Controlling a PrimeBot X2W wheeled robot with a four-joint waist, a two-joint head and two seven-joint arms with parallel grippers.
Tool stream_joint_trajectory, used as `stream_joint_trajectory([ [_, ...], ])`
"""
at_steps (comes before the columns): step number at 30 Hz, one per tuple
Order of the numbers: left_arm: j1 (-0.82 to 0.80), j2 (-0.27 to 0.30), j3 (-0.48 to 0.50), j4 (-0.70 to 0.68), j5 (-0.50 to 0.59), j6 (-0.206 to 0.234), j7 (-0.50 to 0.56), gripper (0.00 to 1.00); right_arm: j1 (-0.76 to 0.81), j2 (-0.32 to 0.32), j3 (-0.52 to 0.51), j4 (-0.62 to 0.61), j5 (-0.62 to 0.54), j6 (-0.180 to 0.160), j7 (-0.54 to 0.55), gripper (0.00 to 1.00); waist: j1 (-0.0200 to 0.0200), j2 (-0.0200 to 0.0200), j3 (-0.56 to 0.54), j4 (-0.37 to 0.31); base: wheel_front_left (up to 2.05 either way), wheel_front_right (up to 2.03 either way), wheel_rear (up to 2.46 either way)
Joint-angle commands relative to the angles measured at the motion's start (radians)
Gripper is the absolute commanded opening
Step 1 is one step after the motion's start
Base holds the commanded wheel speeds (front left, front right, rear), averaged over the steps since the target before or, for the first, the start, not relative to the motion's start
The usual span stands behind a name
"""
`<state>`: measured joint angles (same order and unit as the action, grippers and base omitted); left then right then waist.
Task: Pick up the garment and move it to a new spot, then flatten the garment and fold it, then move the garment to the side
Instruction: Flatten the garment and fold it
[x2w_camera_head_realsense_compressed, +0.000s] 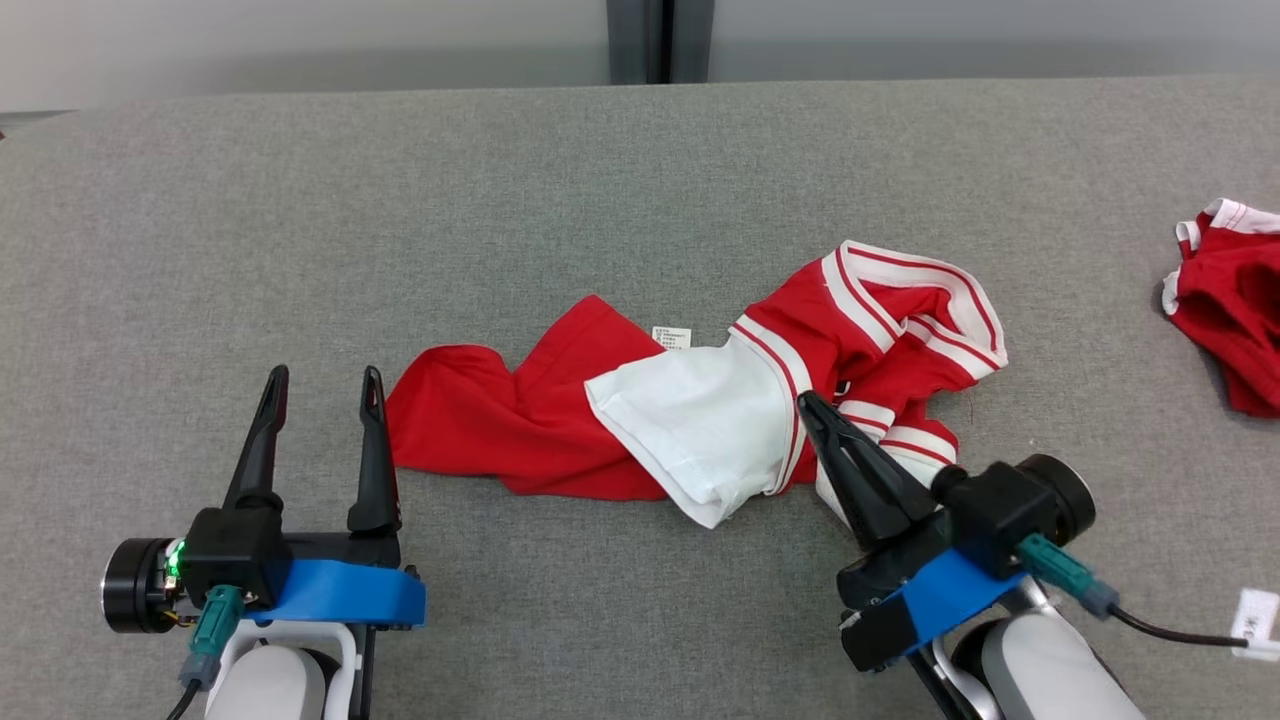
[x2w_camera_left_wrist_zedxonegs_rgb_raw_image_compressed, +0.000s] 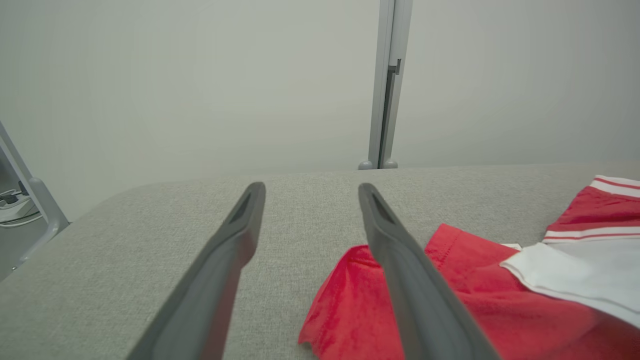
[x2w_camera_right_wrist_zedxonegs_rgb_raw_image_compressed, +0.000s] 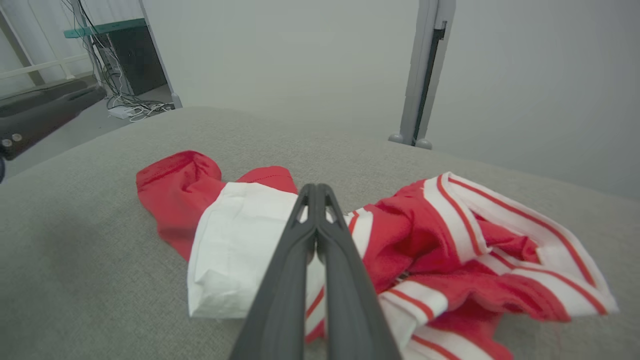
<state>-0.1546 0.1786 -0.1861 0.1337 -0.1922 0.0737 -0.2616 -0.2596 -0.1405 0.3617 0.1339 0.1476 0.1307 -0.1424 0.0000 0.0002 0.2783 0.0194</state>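
- The right end effector (x2w_camera_head_realsense_compressed: 805, 402) has its two dark fingers pressed together. Their tips hover well above the garment (x2w_camera_head_realsense_compressed: 560, 430). In the right wrist view no cloth shows between the fingers, so no fabric seems to be pinched.
- The left end effector (x2w_camera_head_realsense_compressed: 325, 375) stands with its fingers wide apart and holds nothing. Its inner finger is just beside the garment's plain red end.
- The garment lies crumpled on the grey worktop (x2w_camera_head_realsense_compressed: 600, 180), around the middle and between the two arms.
- Its long axis runs left to right across the head view. The plain red end points toward the left arm, and the bunched end with red-and-white stripes points toward the right. A white panel (x2w_camera_head_realsense_compressed: 690, 425) is folded over the middle, with a small label (x2w_camera_head_realsense_compressed: 672, 337) just behind it.
- A second red garment (x2w_camera_head_realsense_compressed: 1225, 310) lies well apart at the right edge.
- The step looks like the first one, picking up, since nothing is flattened or folded yet.
- The next move probably calls for a sure pinch at the striped end, then a lift high enough for the cloth to clear the worktop. The left arm could take the red end.
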Motion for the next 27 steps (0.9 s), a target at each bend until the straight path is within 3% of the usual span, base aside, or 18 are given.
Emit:
stream_joint_trajectory([
  [1, -0.001, -0.001, 0.003, 0.000, 0.002, -0.001, -0.004, 1.00, 0.019, 0.004, -0.010, -0.011, 0.012, 0.000, -0.013, 0.00, 0.0000, -0.0002, -0.003, -0.004, 0.00, 0.00, 0.00],
  [7, 0.015, 0.000, 0.008, 0.005, 0.006, -0.004, -0.004, 1.00, 0.072, 0.028, -0.101, -0.065, 0.072, 0.000, -0.071, 0.00, 0.0000, -0.0002, -0.025, -0.019, 0.00, 0.00, 0.00],
  [8, 0.019, 0.000, 0.008, 0.006, 0.007, -0.005, -0.004, 1.00, 0.081, 0.031, -0.126, -0.071, 0.075, 0.000, -0.076, 0.37, 0.0000, -0.0002, -0.028, -0.021, 0.00, 0.00, 0.00],
  [9, 0.021, 0.000, 0.007, 0.007, 0.008, -0.007, -0.004, 1.00, 0.087, 0.036, -0.152, -0.075, 0.074, 0.000, -0.081, 0.88, 0.0000, -0.0002, -0.031, -0.023, 0.00, 0.00, 0.00],
  [10, 0.023, 0.001, 0.007, 0.008, 0.009, -0.008, -0.004, 1.00, 0.094, 0.040, -0.181, -0.078, 0.067, 0.000, -0.083, 1.00, 0.0000, -0.0002, -0.035, -0.025, 0.00, 0.00, 0.00],
  [20, 0.057, 0.009, -0.004, 0.029, 0.005, -0.010, -0.003, 1.00, 0.178, 0.065, -0.446, -0.073, 0.026, 0.000, -0.090, 1.00, 0.0000, -0.0002, -0.096, -0.043, 0.00, 0.00, 0.00],
  [27, 0.094, 0.018, -0.012, 0.037, -0.005, -0.012, 0.020, 1.00, 0.239, 0.042, -0.449, -0.088, 0.024, 0.000, -0.013, 1.00, 0.0000, -0.0002, -0.142, -0.046, 0.00, 0.00, 0.00],
])
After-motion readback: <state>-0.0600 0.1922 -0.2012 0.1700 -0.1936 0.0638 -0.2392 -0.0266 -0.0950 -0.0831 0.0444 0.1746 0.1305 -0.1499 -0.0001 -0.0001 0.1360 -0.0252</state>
